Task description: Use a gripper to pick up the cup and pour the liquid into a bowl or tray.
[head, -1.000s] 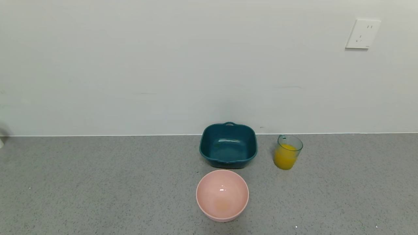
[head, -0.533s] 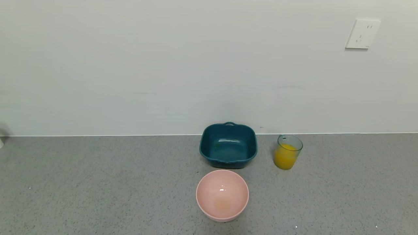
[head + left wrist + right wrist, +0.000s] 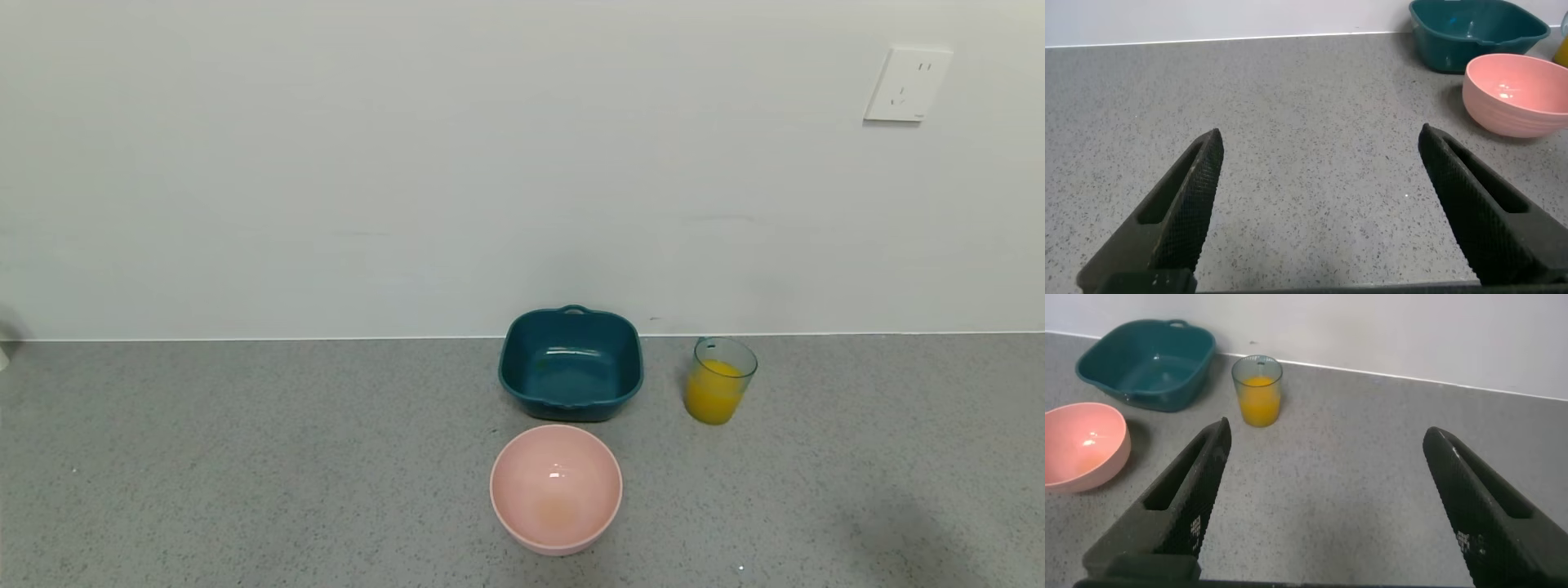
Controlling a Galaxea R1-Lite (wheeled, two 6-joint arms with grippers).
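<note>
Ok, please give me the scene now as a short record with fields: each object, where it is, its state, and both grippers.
cup: upright on the grey counter, right of the teal dish, near the wall
liquid: orange, fills roughly the lower two thirds of the cup
teal dish: rounded-square, loop handle toward the wall, no liquid inside
pink bowl: round, in front of the teal dish, faint orange stain at the bottom
right gripper: open, above the counter, facing the cup, holds nothing
left gripper: open, over bare counter, far from the dishes
wall socket: white, on the wall, upper right

A speckled grey stone-like countertop [image 3: 245, 457] ran up to a plain pale grey-white wall [image 3: 408, 163]. A white rectangular electrical outlet plate [image 3: 907, 85] sat high on that wall, toward the right.
</note>
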